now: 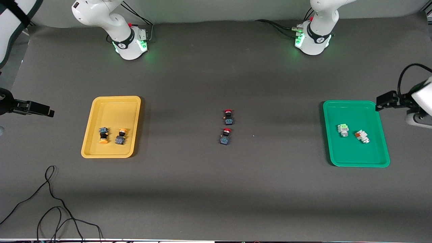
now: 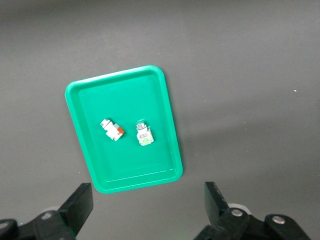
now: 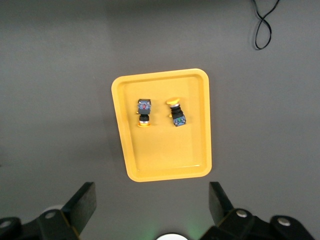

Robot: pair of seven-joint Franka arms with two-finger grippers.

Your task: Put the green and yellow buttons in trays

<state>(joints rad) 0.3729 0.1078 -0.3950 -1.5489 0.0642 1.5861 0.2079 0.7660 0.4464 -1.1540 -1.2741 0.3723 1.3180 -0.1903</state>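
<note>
Yellow tray: the shallow yellow plastic tray with rounded corners (image 1: 88,148) is lying toward the right arm's end of the table, holding two yellow-capped push-buttons with black-blue bodies (image 1: 103,135) (image 1: 120,136), side by side and apart.
Green tray: the shallow green plastic tray with rounded corners (image 1: 383,148) is sitting toward the left arm's end, carrying a whitish-grey button marked pale green (image 1: 343,130) and a whitish-grey button marked red-orange (image 1: 362,136).
Leftovers: two red-capped black-blue buttons (image 1: 228,116) (image 1: 225,136) are resting mid-table between the trays (not part of the sort).
Handling: the buttons are looking light, rigid and apt to roll on their round caps; the squarish body is probably offering the surest flat sides to pinch.
Left gripper: the left gripper (image 2: 147,212) is hanging near the green tray's edge, jaws spread wide, gripping nothing.
Right gripper: the right gripper (image 3: 152,212) is hovering near the yellow tray, jaws likewise released and empty.
Progress: the sorting is appearing complete.
</note>
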